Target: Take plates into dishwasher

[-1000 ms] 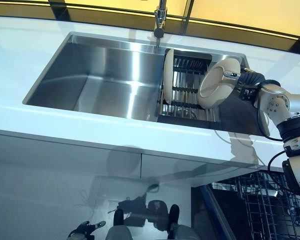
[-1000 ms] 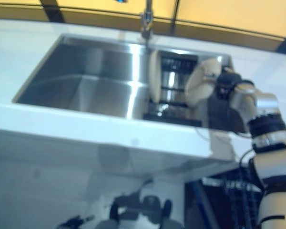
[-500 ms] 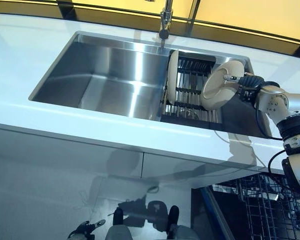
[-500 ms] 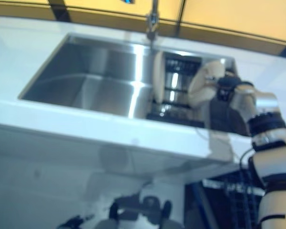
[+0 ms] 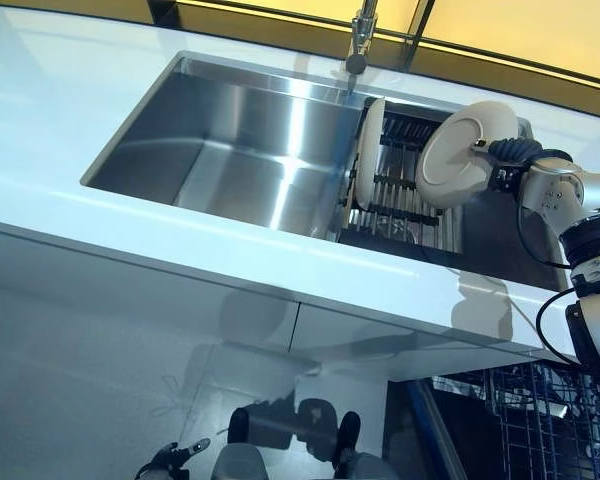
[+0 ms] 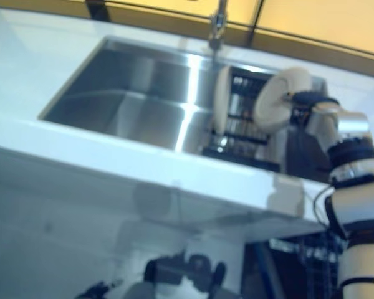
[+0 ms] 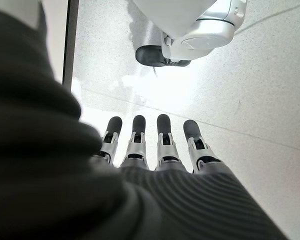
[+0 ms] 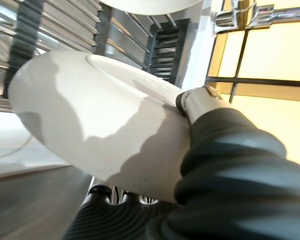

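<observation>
So far only the first part of the task looks done: the right hand pinches the rim of a cream plate and holds it on edge above the drying rack, at the upper right of the frame. A second plate stands upright in the rack, not taken. Carrying both down into the dishwasher basket, at the lower right, is left to do. The faucet and the counter edge lie near the path. The left hand hangs idle, fingers straight and empty.
</observation>
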{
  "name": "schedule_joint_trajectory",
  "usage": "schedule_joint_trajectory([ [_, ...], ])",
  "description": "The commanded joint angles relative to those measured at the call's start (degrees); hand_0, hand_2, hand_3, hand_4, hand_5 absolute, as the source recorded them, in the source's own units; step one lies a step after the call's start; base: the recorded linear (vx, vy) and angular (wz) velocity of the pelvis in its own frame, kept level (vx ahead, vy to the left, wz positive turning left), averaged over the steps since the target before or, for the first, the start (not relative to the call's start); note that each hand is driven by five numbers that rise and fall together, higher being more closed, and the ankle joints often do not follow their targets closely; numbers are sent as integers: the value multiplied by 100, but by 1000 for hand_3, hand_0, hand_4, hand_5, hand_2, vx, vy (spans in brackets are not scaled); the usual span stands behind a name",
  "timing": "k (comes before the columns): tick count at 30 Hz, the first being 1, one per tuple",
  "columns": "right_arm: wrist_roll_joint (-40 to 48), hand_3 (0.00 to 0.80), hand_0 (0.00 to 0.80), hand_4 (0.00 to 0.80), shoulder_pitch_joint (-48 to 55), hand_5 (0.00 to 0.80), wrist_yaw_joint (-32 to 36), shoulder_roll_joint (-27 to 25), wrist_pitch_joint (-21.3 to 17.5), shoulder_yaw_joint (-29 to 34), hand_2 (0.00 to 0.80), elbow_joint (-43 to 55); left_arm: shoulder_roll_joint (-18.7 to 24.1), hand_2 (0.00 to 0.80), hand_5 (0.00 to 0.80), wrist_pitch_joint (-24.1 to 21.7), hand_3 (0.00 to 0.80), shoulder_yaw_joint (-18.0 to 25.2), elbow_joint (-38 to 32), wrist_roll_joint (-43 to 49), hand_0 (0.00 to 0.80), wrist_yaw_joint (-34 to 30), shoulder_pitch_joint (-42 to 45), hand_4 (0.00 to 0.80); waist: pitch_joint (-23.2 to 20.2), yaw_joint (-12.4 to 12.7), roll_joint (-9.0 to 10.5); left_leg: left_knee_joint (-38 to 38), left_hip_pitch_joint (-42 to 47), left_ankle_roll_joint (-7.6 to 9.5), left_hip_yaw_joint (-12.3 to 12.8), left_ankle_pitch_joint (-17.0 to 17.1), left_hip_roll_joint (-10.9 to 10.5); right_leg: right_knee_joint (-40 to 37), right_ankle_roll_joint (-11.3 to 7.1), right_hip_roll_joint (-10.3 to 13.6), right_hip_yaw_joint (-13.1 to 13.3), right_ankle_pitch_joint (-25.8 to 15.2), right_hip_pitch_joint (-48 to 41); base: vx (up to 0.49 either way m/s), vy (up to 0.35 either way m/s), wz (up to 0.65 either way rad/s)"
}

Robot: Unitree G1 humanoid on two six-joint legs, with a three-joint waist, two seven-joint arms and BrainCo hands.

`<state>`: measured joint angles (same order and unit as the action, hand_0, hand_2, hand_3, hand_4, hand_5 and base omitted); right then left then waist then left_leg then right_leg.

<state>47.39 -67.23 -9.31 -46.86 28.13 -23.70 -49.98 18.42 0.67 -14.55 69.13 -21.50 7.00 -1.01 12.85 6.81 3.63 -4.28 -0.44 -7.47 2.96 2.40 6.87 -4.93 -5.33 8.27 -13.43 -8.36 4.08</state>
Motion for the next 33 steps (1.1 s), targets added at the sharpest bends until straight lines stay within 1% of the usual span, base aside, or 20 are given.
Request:
schedule_joint_trajectory([
  [1,-185,800,800,800,-878,800,-157,-352,-525,-426,800,-135,86,0,0,-80,0,-305,116,-51,0,71,-100,0,-24,55,177,-72,-157,12,-23,206,133,-7,-436,383,-123,164,-339,0,0,0],
  [8,-89,800,800,800,-960,800,-346,-509,-696,-451,800,62,139,0,0,-70,0,-311,116,80,0,58,-18,0,-138,27,253,-72,-34,2,49,171,164,-7,-448,348,-147,191,-446,0,0,0],
  [15,-477,800,800,800,-1224,800,-268,-750,-794,-707,800,282,190,0,0,-9,0,-227,178,176,0,128,36,0,-349,-42,379,-72,115,-3,164,108,195,-7,-480,311,-117,224,-540,2,-1,-1],
  [17,-734,800,800,800,-1342,800,-264,-893,-901,-867,800,348,202,0,0,-1,0,-170,203,307,0,119,70,0,-475,-87,434,-72,207,4,245,68,214,-7,-490,297,-87,235,-581,28,-10,-13],
  [21,-1158,800,800,800,-1436,800,16,-1178,-1118,-1038,800,534,208,0,0,43,0,-170,202,478,0,101,98,0,-649,-194,489,-72,322,4,375,15,260,-7,-517,263,-17,254,-629,17,-12,-16],
  [22,-1194,800,800,800,-1444,800,115,-1260,-1131,-1099,800,612,211,0,0,60,0,-171,193,511,0,95,101,0,-689,-228,498,-72,350,9,398,3,266,-7,-519,253,11,255,-638,14,-1,-14],
  [24,-1273,800,800,800,-1377,800,296,-1411,-1031,-1149,800,759,209,0,0,108,0,-140,179,568,0,97,105,0,-770,-300,512,-72,409,20,458,-32,277,-7,-524,238,77,259,-648,17,-16,-10],
  [29,-1346,800,800,800,-996,800,759,-1703,-1112,-1039,800,973,247,0,0,154,0,-61,237,695,0,68,73,0,-875,-462,543,-72,525,40,616,-87,312,-7,-544,208,235,254,-653,-7,-38,-16],
  [33,-1625,800,800,800,-680,800,1135,-1963,-1136,-961,800,1059,284,0,0,227,0,-41,255,825,0,-23,3,0,-936,-656,493,-72,636,51,779,-136,328,-7,-550,184,392,238,-630,-35,-8,-23],
])
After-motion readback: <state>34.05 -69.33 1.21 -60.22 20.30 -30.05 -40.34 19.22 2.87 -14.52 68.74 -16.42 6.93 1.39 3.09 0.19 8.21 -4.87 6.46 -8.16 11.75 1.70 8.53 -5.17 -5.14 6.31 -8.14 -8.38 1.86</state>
